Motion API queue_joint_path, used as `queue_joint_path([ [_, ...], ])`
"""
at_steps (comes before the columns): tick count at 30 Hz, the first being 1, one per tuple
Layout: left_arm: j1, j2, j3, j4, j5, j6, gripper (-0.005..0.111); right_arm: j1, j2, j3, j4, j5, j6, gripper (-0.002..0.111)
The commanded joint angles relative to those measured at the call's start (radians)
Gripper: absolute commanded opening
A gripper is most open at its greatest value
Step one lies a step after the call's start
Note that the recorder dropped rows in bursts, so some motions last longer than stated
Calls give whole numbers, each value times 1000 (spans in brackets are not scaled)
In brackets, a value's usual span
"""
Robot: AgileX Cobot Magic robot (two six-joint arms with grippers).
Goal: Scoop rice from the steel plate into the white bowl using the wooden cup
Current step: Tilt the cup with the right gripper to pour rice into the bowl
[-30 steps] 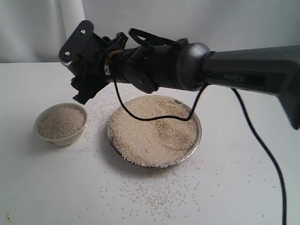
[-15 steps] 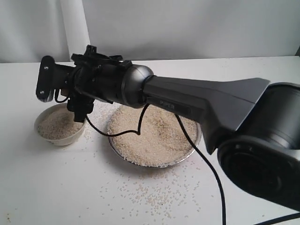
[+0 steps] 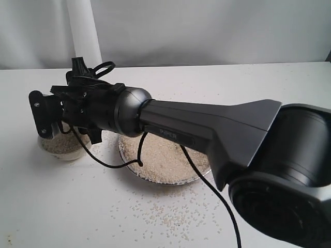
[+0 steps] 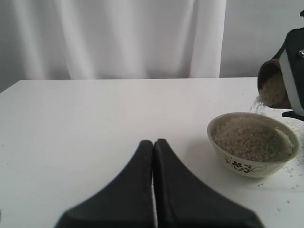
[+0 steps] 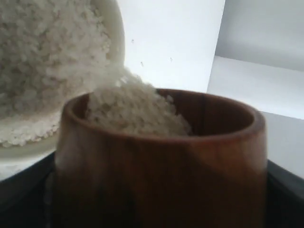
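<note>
Directly beneath the right gripper [image 3: 49, 118], the white bowl [image 3: 70, 154], filled with rice [image 4: 251, 138], blocks any descent, and the tilted wooden cup [image 4: 271, 88] it clamps fills the gap above the bowl's rim. Behind that gripper, its own arm [image 3: 207, 129] and hanging cable [image 3: 111, 166] span the steel plate [image 3: 155, 180], closing most of the space above it. Ahead of the closed left gripper [image 4: 153, 145], the table [image 4: 95, 114] runs open to the curtain [image 4: 109, 38], with the bowl off to one side.
</note>
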Motion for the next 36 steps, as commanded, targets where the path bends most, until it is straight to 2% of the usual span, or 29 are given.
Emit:
queue_joint_path([
  [1, -3, -3, 2, 0, -6, -4, 0, 16, -12, -9, -79, 22, -23, 0],
  [24, -3, -3, 2, 0, -6, -4, 0, 25, -7, -9, -130, 41, -149, 0],
  [36, -3, -3, 2, 0, -6, -4, 0, 57, 38, -9, -278, 35, -151, 0],
])
